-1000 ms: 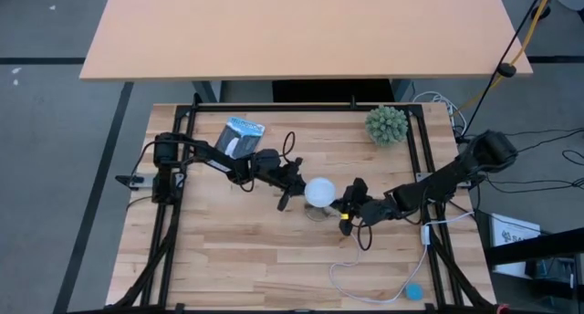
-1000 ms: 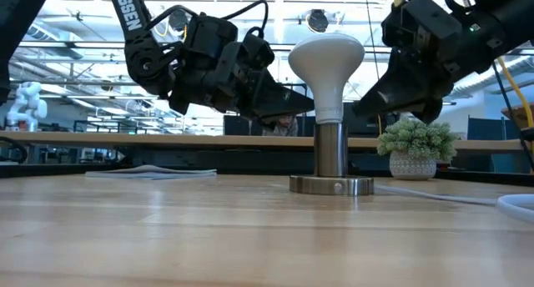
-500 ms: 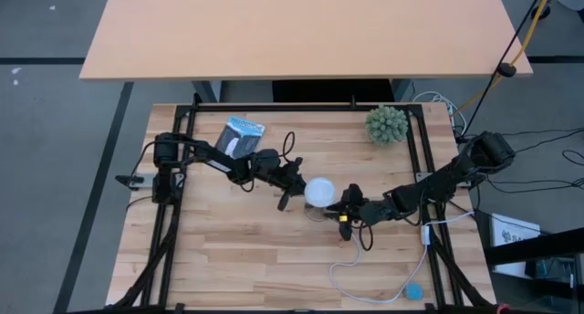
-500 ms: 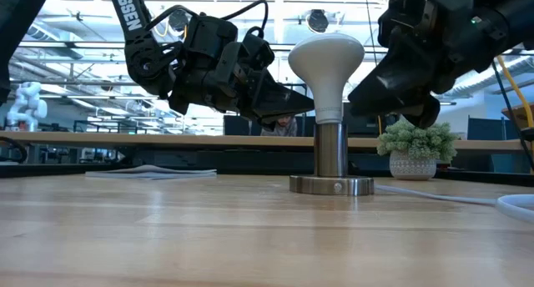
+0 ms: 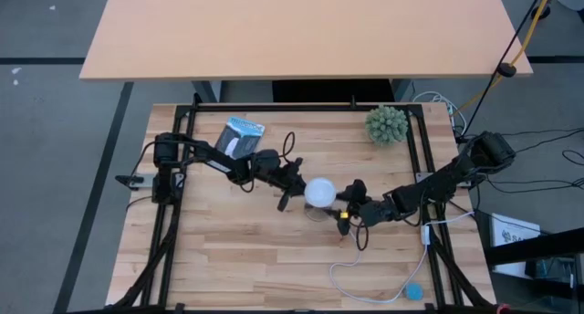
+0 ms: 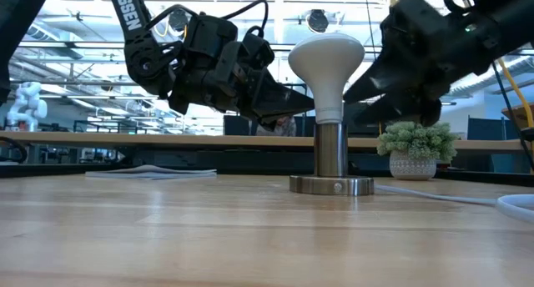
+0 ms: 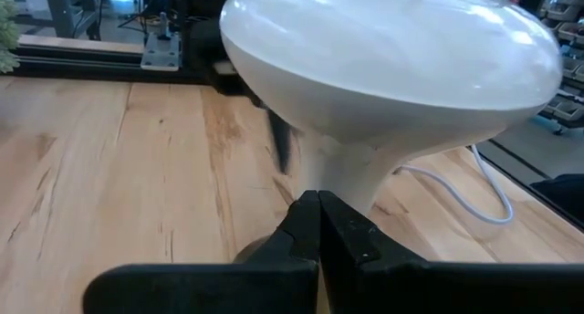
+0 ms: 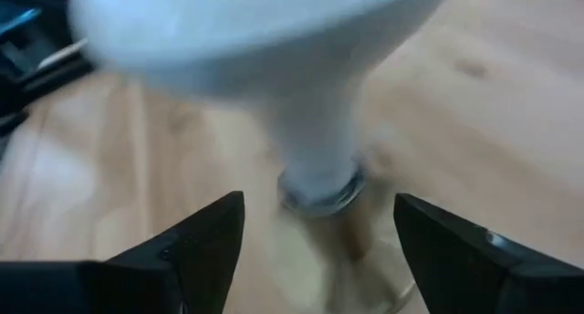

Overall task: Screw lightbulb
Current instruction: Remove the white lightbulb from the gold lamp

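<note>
The white lightbulb (image 5: 319, 191) (image 6: 327, 62) stands upright at the table's middle. Its narrow base sits in a metal socket post (image 6: 330, 149) on a round foot (image 6: 331, 185). My left gripper (image 5: 297, 188) (image 6: 307, 95) (image 7: 319, 204) is shut, and its tips are at the bulb's neck on the left side. My right gripper (image 5: 345, 204) (image 6: 355, 103) (image 8: 315, 250) is open on the right side. Its two fingers stand on either side of the neck (image 8: 319, 168) without touching it. My left gripper's shut fingertips (image 7: 306, 214) reach the bulb's neck (image 7: 342, 172) almost level, from the table's left. I cannot tell whether they touch it or stop just short.
A spiky green plant in a pot (image 5: 387, 124) (image 6: 415, 145) stands at the far right. A dark packet (image 5: 242, 136) lies at the far left. A white cord (image 5: 365, 277) loops over the near right of the table past a small blue piece (image 5: 414, 291).
My right gripper has opened wide at the bulb's neck while staying in place. The bulb stands upright in the socket as before.
</note>
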